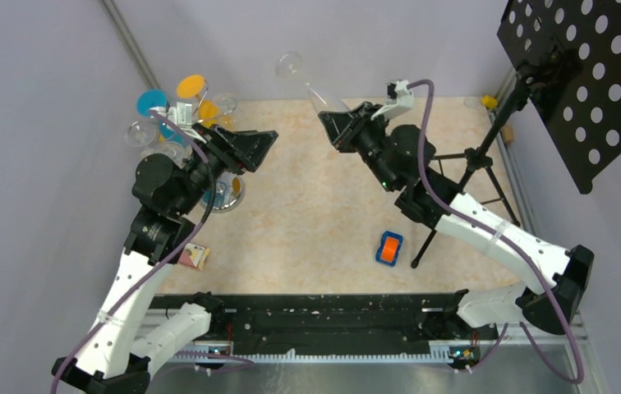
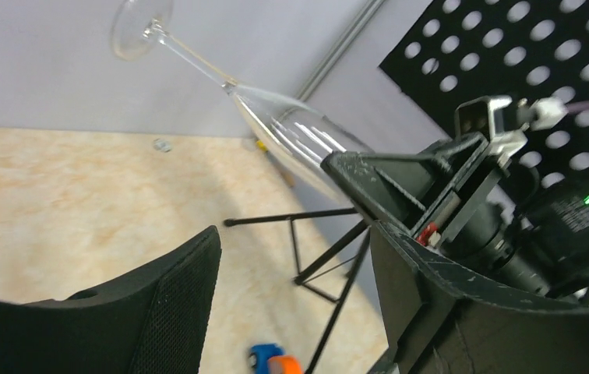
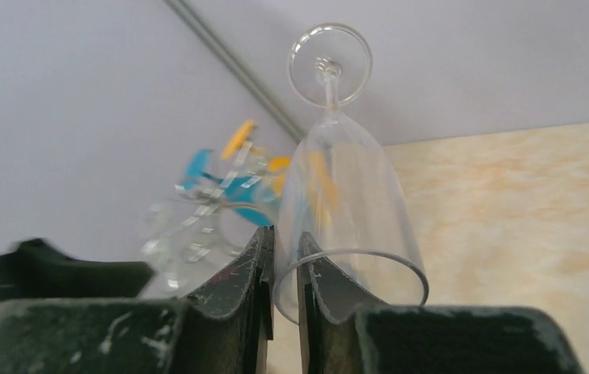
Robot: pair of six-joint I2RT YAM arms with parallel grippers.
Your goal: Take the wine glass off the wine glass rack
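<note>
One thin pinch: right gripper [image 1: 332,121] clamps rim wall of clear stemmed wine glass [image 1: 314,90], top centre; could slip or crack; left gripper [image 1: 250,148] wide, empty, upper left.

Top view looks down; both wrist views share the wine glass [image 3: 346,187].
</note>
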